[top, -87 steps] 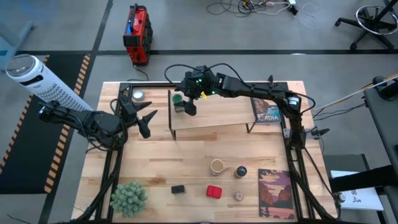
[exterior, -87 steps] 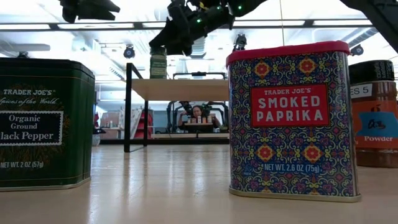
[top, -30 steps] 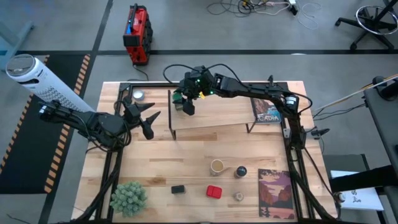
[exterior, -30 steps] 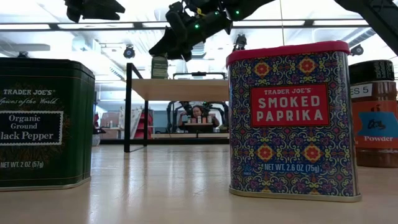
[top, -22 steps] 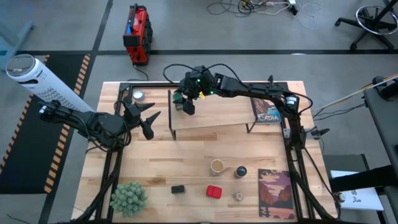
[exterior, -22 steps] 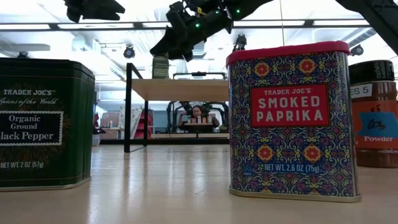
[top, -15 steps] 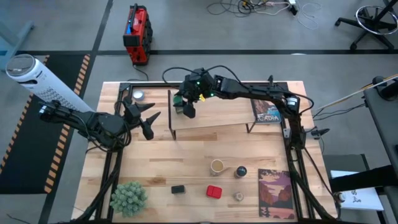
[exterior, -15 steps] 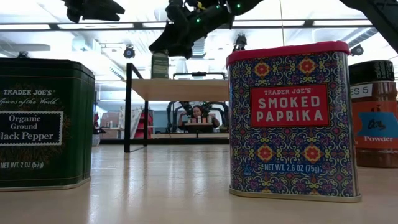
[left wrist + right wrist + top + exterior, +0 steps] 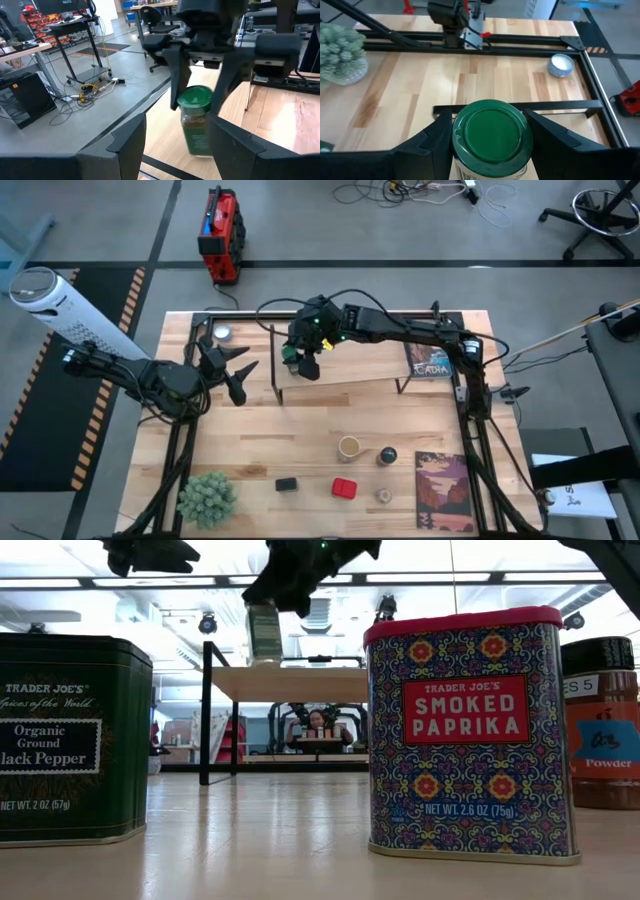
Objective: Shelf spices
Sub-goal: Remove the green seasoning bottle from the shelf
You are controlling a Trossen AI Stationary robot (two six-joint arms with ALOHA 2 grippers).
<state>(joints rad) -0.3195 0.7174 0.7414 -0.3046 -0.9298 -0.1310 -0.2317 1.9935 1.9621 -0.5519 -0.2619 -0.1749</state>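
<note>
While the smoked paprika tin (image 9: 468, 730) and black pepper tin (image 9: 70, 735) stand nearest on the table, the right gripper (image 9: 303, 360) farther back is clamped on the green-lidded jar (image 9: 490, 135), lifted above the shelf's (image 9: 350, 368) left end. Left gripper (image 9: 238, 378) hangs beside the shelf, fingers spread, empty.
</note>
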